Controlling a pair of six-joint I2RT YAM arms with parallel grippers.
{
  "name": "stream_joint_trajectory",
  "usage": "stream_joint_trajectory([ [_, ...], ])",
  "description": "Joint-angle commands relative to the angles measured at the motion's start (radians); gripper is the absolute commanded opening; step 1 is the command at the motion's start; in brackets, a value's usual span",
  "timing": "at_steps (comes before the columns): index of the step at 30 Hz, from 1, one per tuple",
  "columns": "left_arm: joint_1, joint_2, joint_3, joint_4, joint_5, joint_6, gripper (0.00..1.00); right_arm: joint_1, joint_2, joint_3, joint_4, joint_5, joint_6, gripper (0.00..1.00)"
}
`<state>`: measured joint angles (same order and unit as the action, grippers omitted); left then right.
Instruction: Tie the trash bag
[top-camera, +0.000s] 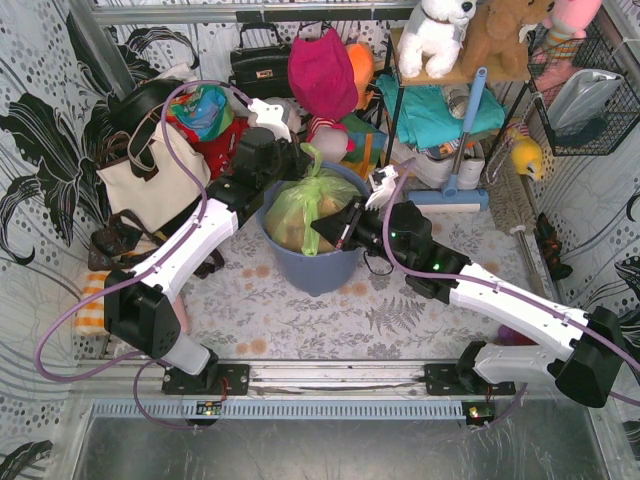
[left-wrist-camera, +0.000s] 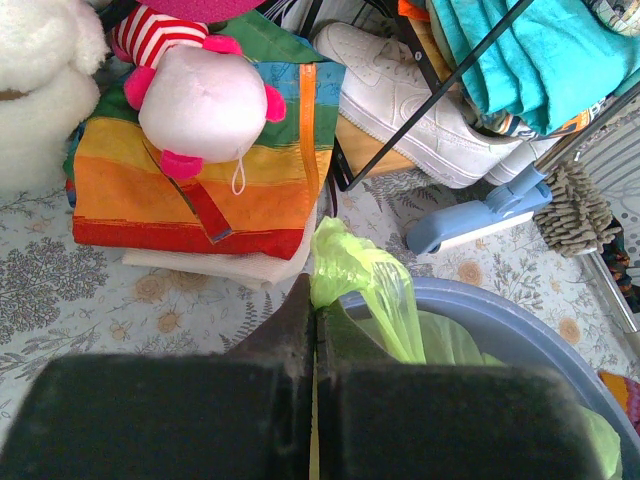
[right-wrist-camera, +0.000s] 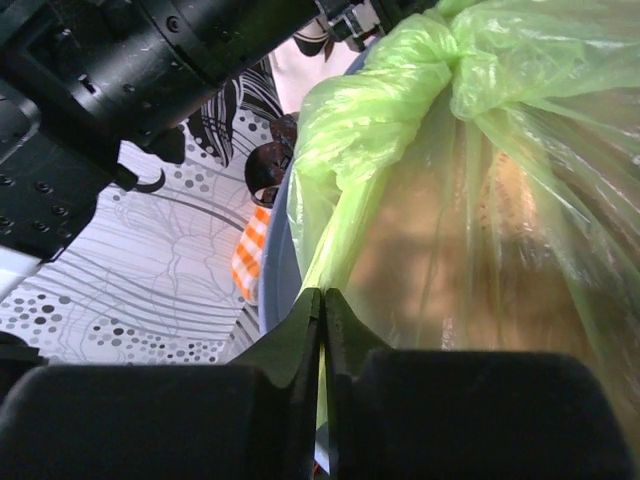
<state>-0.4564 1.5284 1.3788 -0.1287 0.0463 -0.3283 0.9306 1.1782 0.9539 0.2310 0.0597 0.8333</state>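
Left gripper (left-wrist-camera: 313, 300) is pinching top of thin translucent lime-green plastic trash bag (top-camera: 296, 206) – right gripper (right-wrist-camera: 322, 303) is clamping its side, w/ bag sitting in round blue-grey bin (top-camera: 320, 270).

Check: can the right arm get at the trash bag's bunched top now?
Likely yes: the bunched top sits ahead, unblocked, but the right gripper is shut on a trash bag strand and must let go first.

I count one lime-green trash bag (top-camera: 300, 205), one blue-grey bin (top-camera: 318, 270), two grippers (left gripper (left-wrist-camera: 314, 310), right gripper (right-wrist-camera: 322, 305)), one cream tote bag (top-camera: 150, 185), one black handbag (top-camera: 260, 68), one white sneaker (left-wrist-camera: 400, 95) and one rainbow-striped bag (left-wrist-camera: 200, 190).
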Motion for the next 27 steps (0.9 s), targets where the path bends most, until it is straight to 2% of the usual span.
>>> stream_joint_trajectory([
  [1,0.003,-0.003,0.008,-0.019,0.021,0.0,0.0,-0.006,-0.009,0.02,0.104,-0.042,0.016,0.01],
  [9,0.003,0.002,0.011,-0.018,0.02,0.001,0.0,-0.008,-0.04,-0.044,0.279,-0.105,0.031,0.0],
  [12,0.004,0.003,0.014,-0.019,0.018,0.002,0.0,-0.016,-0.025,-0.073,0.397,-0.193,0.058,0.0],
  [16,0.003,0.007,0.013,-0.019,0.019,0.0,0.0,-0.052,0.045,-0.105,0.572,-0.372,0.173,0.0],
  [18,0.003,0.008,0.012,-0.019,0.02,0.0,0.0,-0.062,0.089,-0.116,0.639,-0.439,0.229,0.11],
  [20,0.003,0.008,0.014,-0.02,0.021,-0.001,0.0,-0.062,0.122,-0.114,0.66,-0.479,0.264,0.17],
  [24,0.003,0.004,0.016,-0.023,0.018,0.0,0.0,-0.062,0.147,-0.096,0.62,-0.506,0.27,0.25],
  [27,0.003,0.004,0.017,-0.023,0.017,0.001,0.0,-0.062,0.126,-0.079,0.519,-0.474,0.233,0.32],
])
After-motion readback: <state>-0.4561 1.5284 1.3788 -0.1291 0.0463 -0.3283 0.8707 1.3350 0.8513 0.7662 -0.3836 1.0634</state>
